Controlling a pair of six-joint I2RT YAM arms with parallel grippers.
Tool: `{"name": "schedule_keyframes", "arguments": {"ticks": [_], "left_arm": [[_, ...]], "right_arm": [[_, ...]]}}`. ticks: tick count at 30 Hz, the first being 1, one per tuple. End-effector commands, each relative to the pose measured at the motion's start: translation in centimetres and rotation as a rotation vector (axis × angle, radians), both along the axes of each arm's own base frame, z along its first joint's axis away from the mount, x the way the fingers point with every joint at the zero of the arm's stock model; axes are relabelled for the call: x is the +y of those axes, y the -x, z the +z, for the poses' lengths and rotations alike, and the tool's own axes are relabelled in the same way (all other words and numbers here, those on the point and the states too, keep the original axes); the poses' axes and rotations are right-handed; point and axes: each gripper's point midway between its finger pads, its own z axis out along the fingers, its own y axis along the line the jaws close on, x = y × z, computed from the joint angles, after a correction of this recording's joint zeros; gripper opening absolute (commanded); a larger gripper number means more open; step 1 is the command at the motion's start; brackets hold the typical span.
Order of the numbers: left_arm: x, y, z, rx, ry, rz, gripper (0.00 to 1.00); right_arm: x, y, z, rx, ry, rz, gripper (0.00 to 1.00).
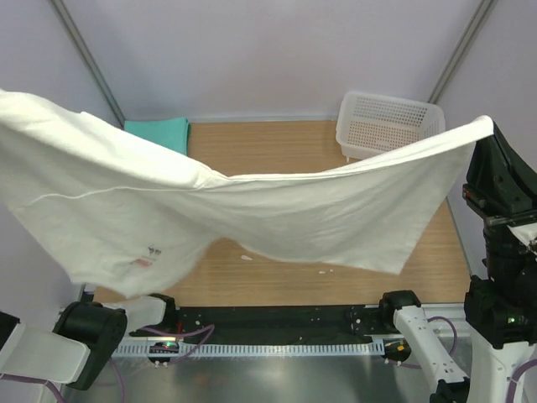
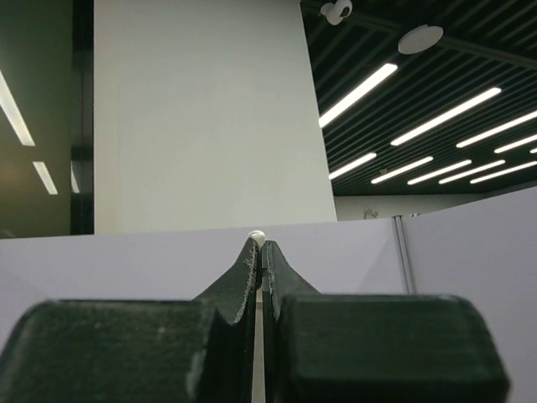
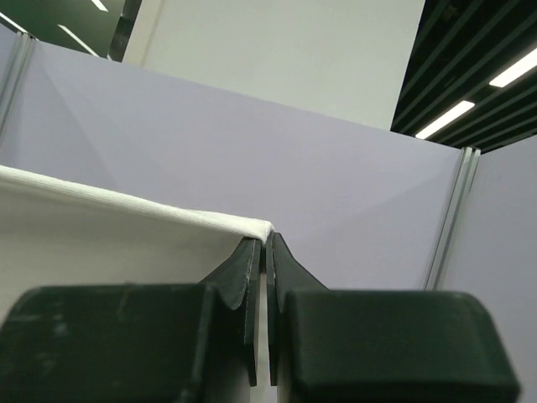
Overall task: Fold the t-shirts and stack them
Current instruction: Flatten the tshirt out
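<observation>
The left pincer (image 2: 258, 250) is clamped on a sliver of white cloth, the right pincer (image 3: 262, 245) on a corner of the white t-shirt (image 1: 252, 201), which hangs stretched left to right across the frame above the tabletop (image 1: 277, 151), its left end cut off. Behind, the teal t-shirt (image 1: 159, 132) lies partly hidden at upper left

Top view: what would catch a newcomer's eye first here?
A white shirt hangs stretched in mid-air across the whole table, its ends pinched by the left fingers and right fingers. Behind it, a teal shirt lies at the table's far left and a white basket sits at the far right.
</observation>
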Motion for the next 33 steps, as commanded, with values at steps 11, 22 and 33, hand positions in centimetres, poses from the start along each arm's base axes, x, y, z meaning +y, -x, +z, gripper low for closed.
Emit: {"name": "schedule_keyframes", "arguments": {"ticks": [11, 22, 33], "left_arm": [[-8.0, -42.7, -23.1, 0.781, -0.308, 0.135, 0.00], [-8.6, -60.1, -59.5, 1.385, -0.405, 0.105, 0.00], [-4.7, -62.1, -61.7, 1.444, -0.243, 0.239, 0.00]], "right_arm": [[0.1, -24.4, -16.1, 0.544, 0.004, -0.103, 0.01], [-2.5, -34.0, -41.0, 0.996, 0.081, -0.312, 0.01], [-1.5, -38.6, -47.3, 1.144, 0.125, -0.277, 0.02]]}}
